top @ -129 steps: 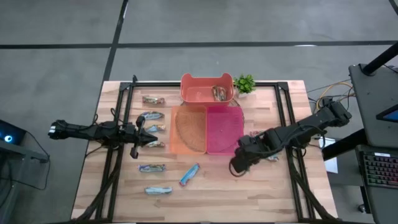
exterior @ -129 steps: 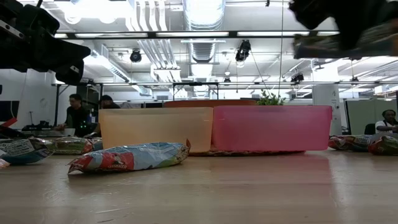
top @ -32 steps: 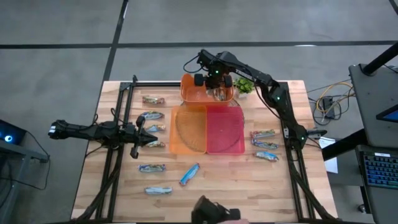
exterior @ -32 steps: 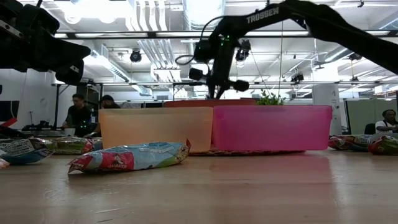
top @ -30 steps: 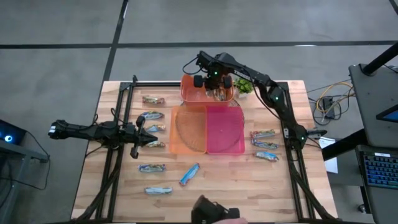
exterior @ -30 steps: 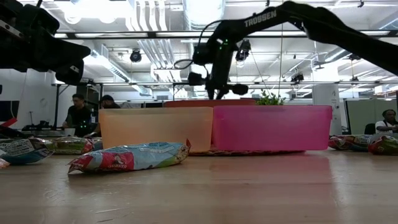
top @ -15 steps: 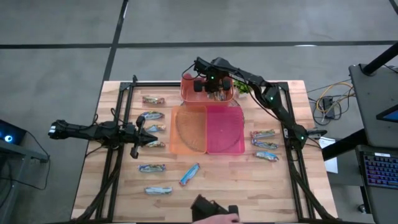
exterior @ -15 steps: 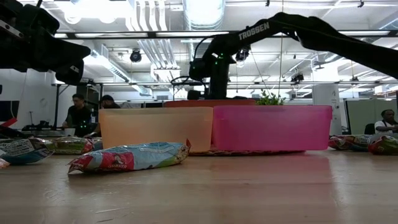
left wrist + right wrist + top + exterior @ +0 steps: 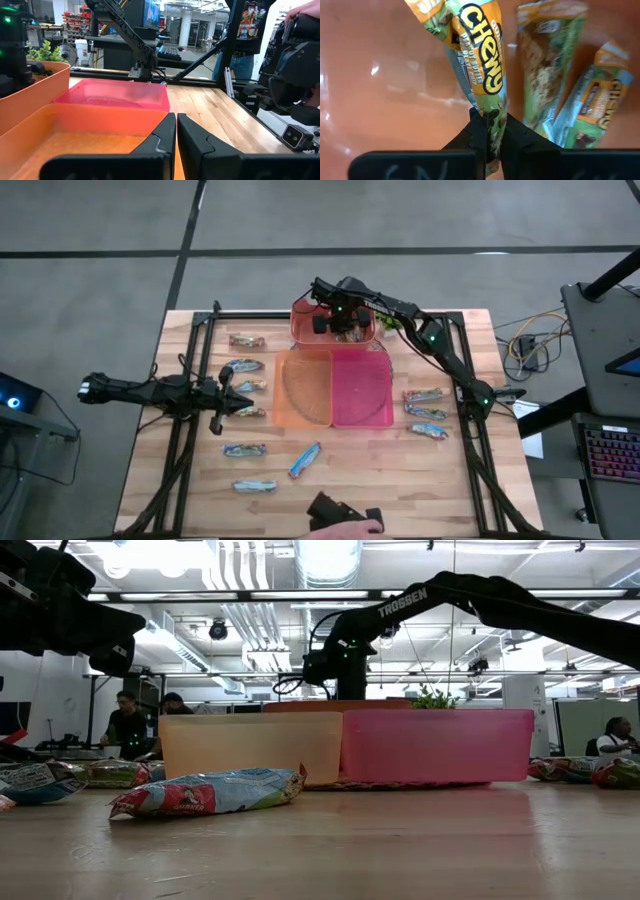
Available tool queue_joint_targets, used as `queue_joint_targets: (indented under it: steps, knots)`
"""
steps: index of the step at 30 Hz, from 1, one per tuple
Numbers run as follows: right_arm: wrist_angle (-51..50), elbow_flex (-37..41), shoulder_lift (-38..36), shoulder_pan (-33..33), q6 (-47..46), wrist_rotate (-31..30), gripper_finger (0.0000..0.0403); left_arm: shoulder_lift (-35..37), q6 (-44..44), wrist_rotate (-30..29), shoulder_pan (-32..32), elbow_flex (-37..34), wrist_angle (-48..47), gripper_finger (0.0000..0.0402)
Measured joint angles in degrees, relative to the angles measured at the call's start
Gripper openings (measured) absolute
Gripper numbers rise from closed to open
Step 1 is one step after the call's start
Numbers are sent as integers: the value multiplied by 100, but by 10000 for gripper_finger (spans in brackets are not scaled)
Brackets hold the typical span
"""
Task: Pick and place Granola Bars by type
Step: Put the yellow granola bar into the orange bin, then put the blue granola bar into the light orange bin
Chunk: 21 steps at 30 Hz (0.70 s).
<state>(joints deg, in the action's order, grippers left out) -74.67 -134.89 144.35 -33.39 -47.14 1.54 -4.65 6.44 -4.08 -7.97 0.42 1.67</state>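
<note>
With your right gripper [image 9: 489, 129] down in the coral bin [image 9: 305, 330], jaws still clenched on a green-gold bar [image 9: 480, 60] beside two others, release fully and rise straight up; left gripper [image 9: 176, 131] waits clenched.

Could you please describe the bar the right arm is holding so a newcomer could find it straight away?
Find the coral bin at the table's far edge, beside the potted plant. Inside it, the right end effector pinches one orange-and-green bar. Unlike the loose bars beside it, it is gripped by one end.
</note>
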Motion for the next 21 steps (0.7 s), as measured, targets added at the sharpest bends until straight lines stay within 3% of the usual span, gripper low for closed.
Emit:
queue_joint_targets:
  steps: [15,21]
  knots:
    - [46,-2,-287,-57,134,-24,150,-1,0,0,0,-2,0,0]
    - [174,-7,-778,-63,761,-28,176,0,0,0,0,0,0,0]
